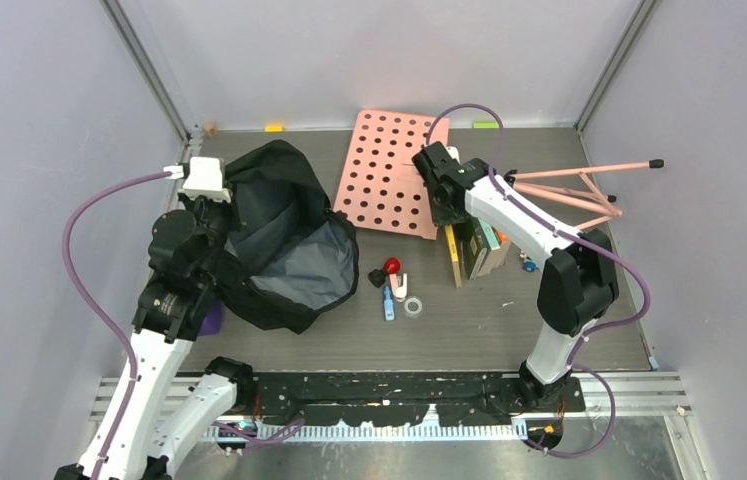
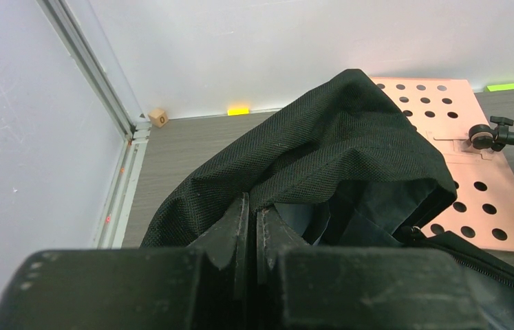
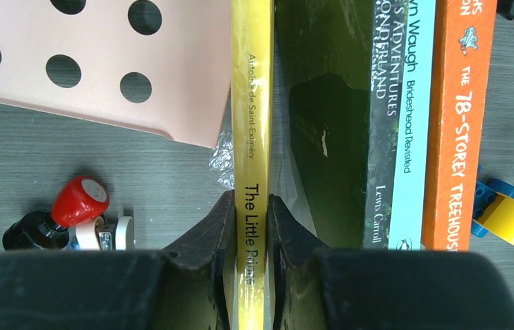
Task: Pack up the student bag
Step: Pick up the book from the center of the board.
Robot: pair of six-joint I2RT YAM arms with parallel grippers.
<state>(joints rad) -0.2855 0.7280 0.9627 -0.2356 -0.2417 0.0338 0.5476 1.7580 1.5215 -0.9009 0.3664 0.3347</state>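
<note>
At the left of the table (image 1: pixel 509 330), the student bag (image 1: pixel 289 240) is slumped beside the left arm, its mouth opened toward the right so that the grey lining is exposed. Its raised upper rim is pinched by the left gripper (image 2: pixel 252 210), whose jaws are pressed together on the black fabric. A small wooden cube (image 2: pixel 158 117) and a yellow tag (image 2: pixel 238 110) are seen against the back wall behind the bag. Just right of the bag, a pink perforated board (image 1: pixel 389 170) is laid flat at the back of the table. Nearer the arms, between the bag and the books, a red-capped item (image 1: pixel 390 265), a small blue piece (image 1: pixel 387 305) and a clear tape ring (image 1: pixel 413 306) are scattered close together. Further right, a row of books is stood on edge. The leftmost, a yellow book (image 3: pixel 252 103) titled The Little Prince, is gripped at its spine by the right gripper (image 3: pixel 250 203), a finger set against each side of it. Beside it in the row are a dark book (image 3: pixel 378 137), a light blue book (image 3: pixel 412 137) and an orange book (image 3: pixel 457 124). A yellow and blue toy brick (image 3: pixel 508 213) is found just right of the orange book, and a pink stand (image 1: pixel 579 185) is lying at the far right.
</note>
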